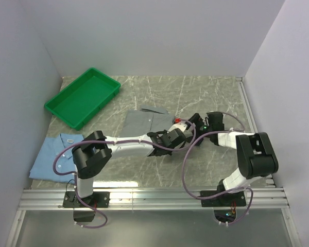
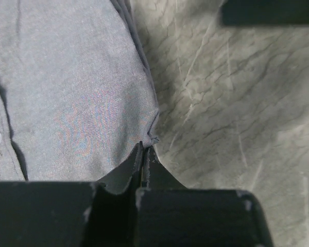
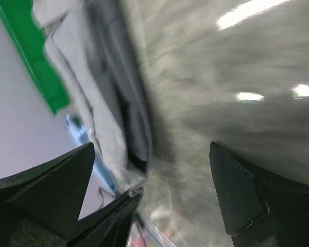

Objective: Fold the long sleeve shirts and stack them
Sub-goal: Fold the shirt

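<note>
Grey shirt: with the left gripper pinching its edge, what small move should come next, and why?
Probably ease the right gripper onto the nearby edge of the grey shirt and close it. The left gripper is shut on one corner, while the right stands open beside the cloth; folding likely needs both corners held.

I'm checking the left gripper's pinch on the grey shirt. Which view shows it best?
Left wrist view: close up, the left gripper pinches a corner of the grey shirt. The top view shows the shirt, but the arms cover the pinch; the right wrist view shows the pinch only blurred.
</note>
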